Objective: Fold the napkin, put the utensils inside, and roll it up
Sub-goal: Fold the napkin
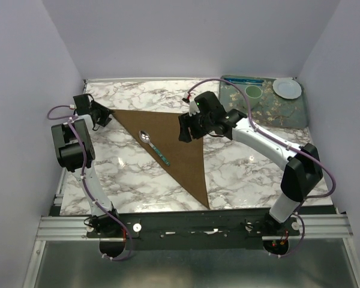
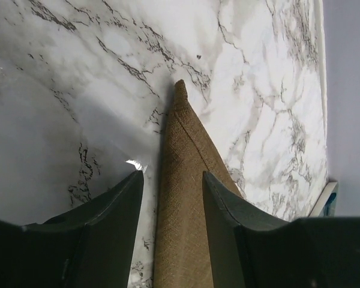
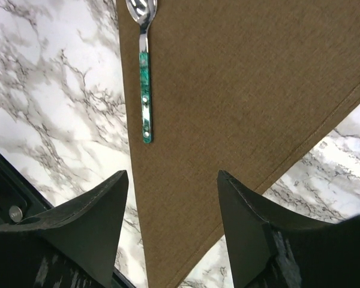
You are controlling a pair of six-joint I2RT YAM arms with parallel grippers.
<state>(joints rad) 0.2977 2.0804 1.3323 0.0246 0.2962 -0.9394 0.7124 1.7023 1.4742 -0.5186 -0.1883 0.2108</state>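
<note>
Rolling the folded napkin (image 1: 174,150) looks to be the step in hand: the brown triangle lies on the marble bench (image 1: 246,174), with the spoon (image 1: 154,146) resting along its long folded edge. A clean start likely means pinching both layers at the napkin's left tip without dragging the spoon off. The left pincer (image 2: 172,175) stands half-open astride that tip, not clamped. The right pincer (image 3: 172,174) hovers wide above the napkin's right corner, holding nothing.

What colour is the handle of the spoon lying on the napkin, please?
The handle of the spoon is mottled teal-green, clearest in the right wrist view.
</note>
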